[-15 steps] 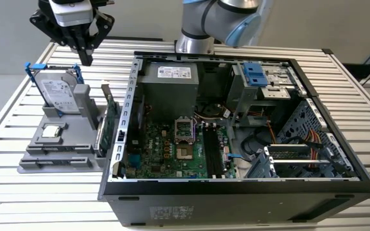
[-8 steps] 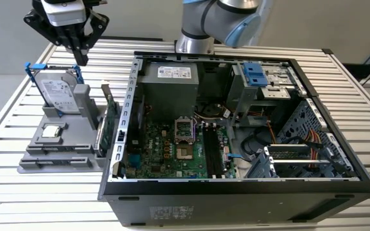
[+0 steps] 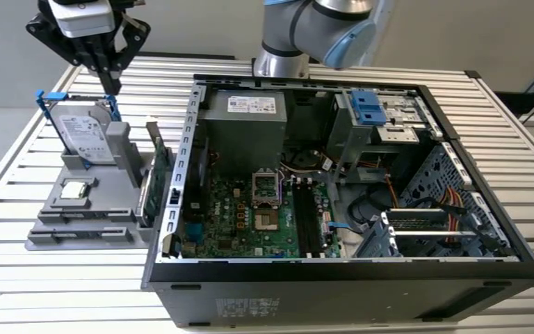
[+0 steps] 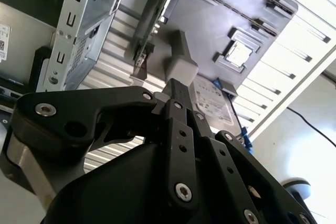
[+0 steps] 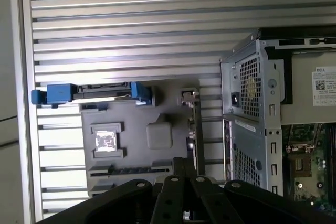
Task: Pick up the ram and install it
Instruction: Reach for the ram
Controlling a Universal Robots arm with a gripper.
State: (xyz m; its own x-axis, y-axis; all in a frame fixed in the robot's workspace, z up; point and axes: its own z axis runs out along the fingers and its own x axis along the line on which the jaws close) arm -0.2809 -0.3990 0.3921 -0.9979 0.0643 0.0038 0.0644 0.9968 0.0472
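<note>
Grey plastic holder tray (image 3: pixel 81 223) carries one blue-framed silver hard drive (image 3: pixel 86 136), one square silver processor chip (image 3: pixel 75 189) and one green expansion card (image 3: pixel 159 175), upright along its three o'clock edge beside one open black computer case (image 3: pixel 341 275). Above its twelve o'clock end hangs the black gripper (image 3: pixel 112 85), fingers closed, empty. A slatted metal table (image 3: pixel 63 292) bears all.

Printed label (image 5: pixel 324 85) on power supply (image 5: pixel 303 106)

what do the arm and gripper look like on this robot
The arm is silver-grey metal tubing with a light blue joint cap. The gripper has a pale grey body and black linkage fingers dotted with silver screws.
</note>
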